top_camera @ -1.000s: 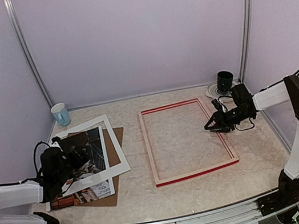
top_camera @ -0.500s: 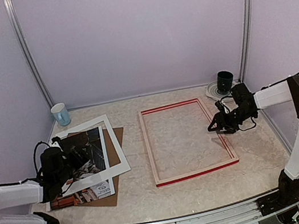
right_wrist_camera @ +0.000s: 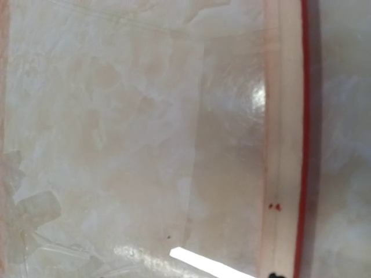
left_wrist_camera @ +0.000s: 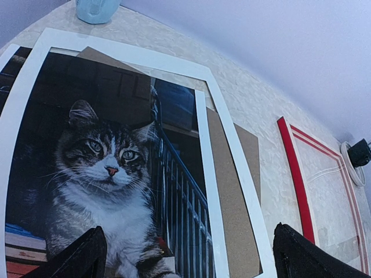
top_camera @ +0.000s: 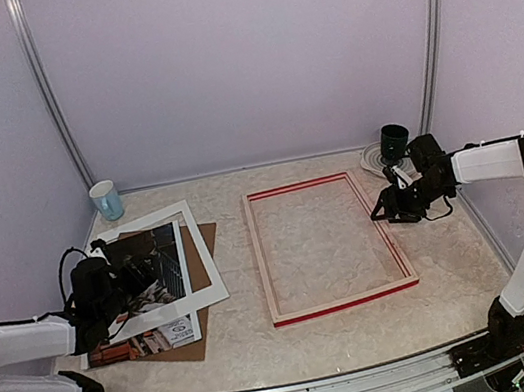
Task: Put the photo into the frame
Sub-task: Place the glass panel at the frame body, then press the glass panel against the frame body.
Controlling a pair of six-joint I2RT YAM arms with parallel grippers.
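Observation:
The photo (top_camera: 146,275), a tabby cat print with books, lies at the left on the brown backing board (top_camera: 200,290), partly under the white mat border (top_camera: 204,257). In the left wrist view the photo (left_wrist_camera: 104,168) fills the left part of the picture. My left gripper (top_camera: 133,280) is low over it, open and empty, with one black finger (left_wrist_camera: 75,260) on each side. The frame (top_camera: 343,302) lies flat mid-table, pale back up, red edges showing. My right gripper (top_camera: 383,212) hovers over its right rail (right_wrist_camera: 284,145), open and empty; only a fingertip edge shows.
A pale blue cup (top_camera: 106,200) stands at the back left. A black cup (top_camera: 395,141) stands on a white coil at the back right, close behind my right arm. A glossy clear pane (right_wrist_camera: 145,127) lies inside the frame.
My right gripper has drawn back to the right and slightly farther, from inside the frame's right rail to over it. The left arm, photo and frame have not moved.

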